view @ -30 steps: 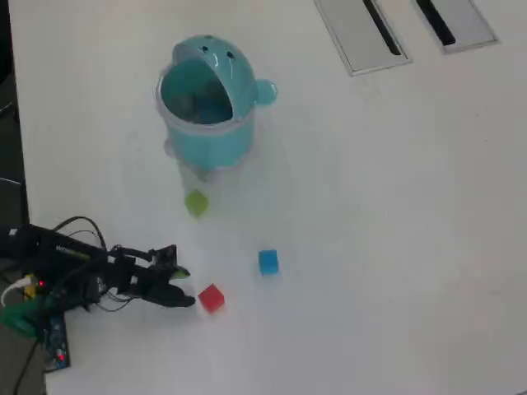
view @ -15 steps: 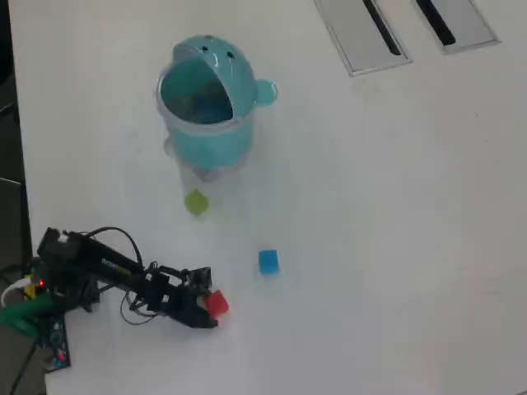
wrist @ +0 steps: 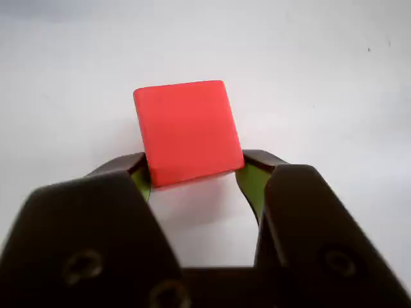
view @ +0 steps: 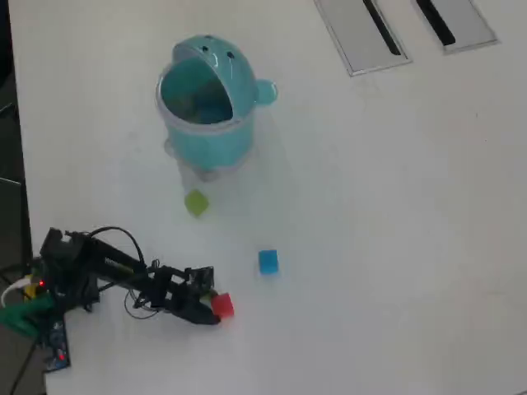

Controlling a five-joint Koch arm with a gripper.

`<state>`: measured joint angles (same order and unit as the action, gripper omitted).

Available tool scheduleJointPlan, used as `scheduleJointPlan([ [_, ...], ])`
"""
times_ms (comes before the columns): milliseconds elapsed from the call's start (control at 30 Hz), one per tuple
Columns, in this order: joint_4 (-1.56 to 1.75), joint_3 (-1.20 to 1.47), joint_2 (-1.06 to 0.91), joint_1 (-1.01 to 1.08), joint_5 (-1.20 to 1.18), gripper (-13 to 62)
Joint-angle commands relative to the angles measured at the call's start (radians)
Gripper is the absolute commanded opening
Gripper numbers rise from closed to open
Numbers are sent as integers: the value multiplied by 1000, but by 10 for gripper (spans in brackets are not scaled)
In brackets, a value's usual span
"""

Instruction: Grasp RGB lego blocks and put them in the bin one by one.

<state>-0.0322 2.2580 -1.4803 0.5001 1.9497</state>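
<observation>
The red lego block [wrist: 186, 128] lies on the white table with its near edge between my jaw tips, whose green pads touch both of its sides. My gripper [wrist: 192, 168] is shut on it. From above, the gripper [view: 212, 309] and the red block [view: 222, 306] sit low on the left. The blue block [view: 268, 262] lies a little up and to the right of them. Further up, the yellow-green block [view: 196, 202] rests just below the teal bin [view: 210, 136], which stands upright with its mouth open.
Two grey slotted panels [view: 362, 33] [view: 457, 20] lie at the top right in the overhead view. The arm's base with its wires [view: 49, 288] sits at the table's left edge, beside a dark strip.
The arm reached right from its base to the red block. The block has shifted slightly right and down, and the jaws now hold its near end.
</observation>
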Motion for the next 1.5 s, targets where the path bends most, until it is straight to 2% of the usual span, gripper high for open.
scheduleJointPlan([
  [0,60,-78,-69,-38,-86,163],
  [100,129,-57,-138,-103,-206,163],
  [267,140,3,-293,-198,-299,134],
  [500,140,100,-499,-324,-400,134],
  [767,114,160,-761,-546,-416,134],
  [1000,127,114,-815,-652,-416,134],
  [1300,28,-86,-804,-916,-472,136],
  [1467,0,-181,-776,-992,-468,135],
])
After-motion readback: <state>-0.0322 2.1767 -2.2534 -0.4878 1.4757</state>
